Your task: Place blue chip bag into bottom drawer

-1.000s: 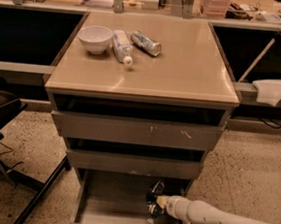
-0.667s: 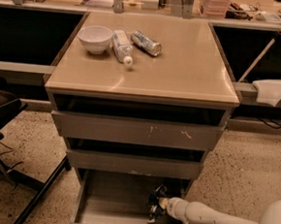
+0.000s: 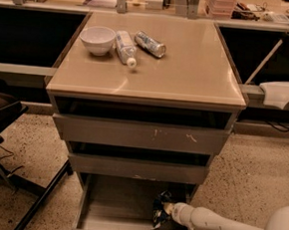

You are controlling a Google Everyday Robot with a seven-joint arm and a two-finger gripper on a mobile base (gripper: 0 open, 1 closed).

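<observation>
We see the gripper (image 3: 167, 210) low at the right side of the bottom drawer (image 3: 112, 204), at the end of a white arm (image 3: 215, 226) that enters from the lower right corner. The gripper meets the bag (image 3: 159, 214); whether it grips the bag or merely touches it, we cannot tell. The bag, dark blue and crumpled with pale markings, stands inside the bottom drawer near its right wall, its lower edge close to the drawer's front.

The bottom drawer is pulled out, and its grey floor lies bare to the left of the bag. Above it we note the middle drawer (image 3: 137, 169) and the top drawer (image 3: 133, 134), each drawn out a little, the top one with pale scuffs on its front.

On the tan cabinet top (image 3: 187, 75), towards the rear left, a white bowl (image 3: 97, 38) stands upright. A white tube (image 3: 125, 46) lies just right of it, and a silver can (image 3: 150, 43) lies on its side beside the tube. The cabinet rests on a speckled floor (image 3: 259, 176).
</observation>
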